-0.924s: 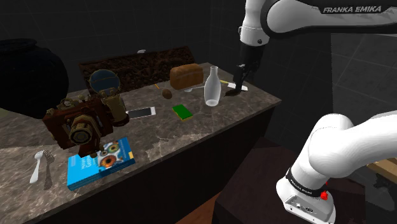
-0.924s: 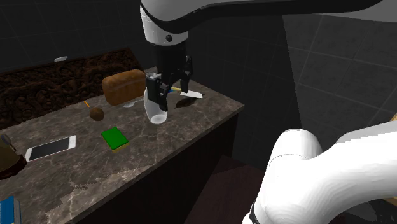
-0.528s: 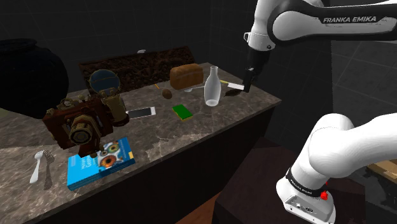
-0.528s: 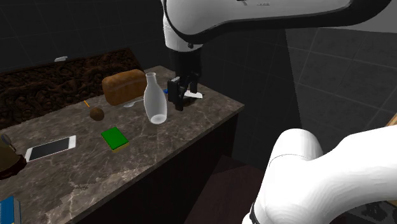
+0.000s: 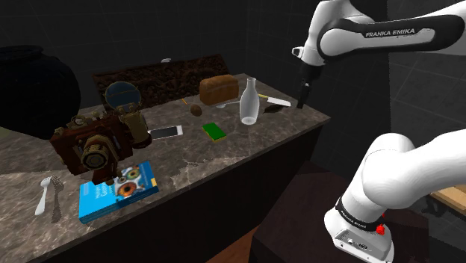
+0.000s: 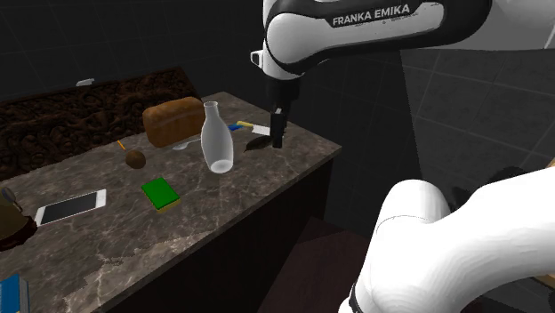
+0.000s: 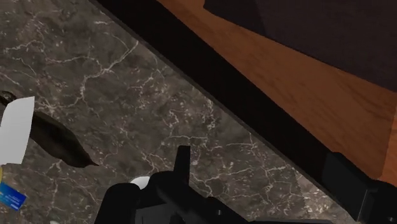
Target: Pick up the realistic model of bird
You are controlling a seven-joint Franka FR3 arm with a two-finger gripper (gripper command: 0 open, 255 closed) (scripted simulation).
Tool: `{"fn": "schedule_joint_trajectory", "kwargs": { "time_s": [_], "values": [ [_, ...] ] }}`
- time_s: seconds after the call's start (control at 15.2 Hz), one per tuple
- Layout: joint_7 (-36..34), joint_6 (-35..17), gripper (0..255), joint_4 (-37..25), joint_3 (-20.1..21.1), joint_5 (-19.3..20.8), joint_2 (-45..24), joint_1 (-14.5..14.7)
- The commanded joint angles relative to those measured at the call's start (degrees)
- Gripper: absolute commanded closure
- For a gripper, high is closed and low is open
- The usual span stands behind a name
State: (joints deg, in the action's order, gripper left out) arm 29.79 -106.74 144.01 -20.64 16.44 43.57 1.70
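The bird model [image 5: 273, 105], dark all over, is seen lying on the marbled counter [image 5: 224, 161] near its far corner at the shoulder view's right, close to a clear glass bottle [image 5: 249, 103]. The tool [image 5: 302, 101] is held upright just beside the bird, over the counter's edge. Whether it is released or clenched cannot be told. A loaf of bread [image 5: 219, 89] is set behind the bottle, and a green sponge [image 5: 215, 131] and a smartphone [image 5: 165, 132] are laid nearer the middle
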Motion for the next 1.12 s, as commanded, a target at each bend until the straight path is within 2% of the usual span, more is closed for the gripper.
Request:
{"fn": "schedule_joint_trajectory", "kwargs": {
  "time_s": [0.0,0.4,0.66,0.86,0.99,1.06],
  "values": [
    [6.1,-2.4,0,-0.3,-3.9,1.5,-2.0,0.6],
    [24.2,-9.5,0,-4.7,-16.4,2.8,-11.5,4.8],
    [37.5,-13.9,0,-9.8,-25.8,-0.3,-20.2,10.3],
    [49.4,-16.8,0,-14.5,-33.9,-6.4,-28.6,15.9],
    [59.3,-18.0,0,-18.2,-40.1,-13.7,-36.2,20.3],
    [65.4,-18.2,0,-20.2,-42.9,-19.2,-41.1,22.0]
  ]
}}
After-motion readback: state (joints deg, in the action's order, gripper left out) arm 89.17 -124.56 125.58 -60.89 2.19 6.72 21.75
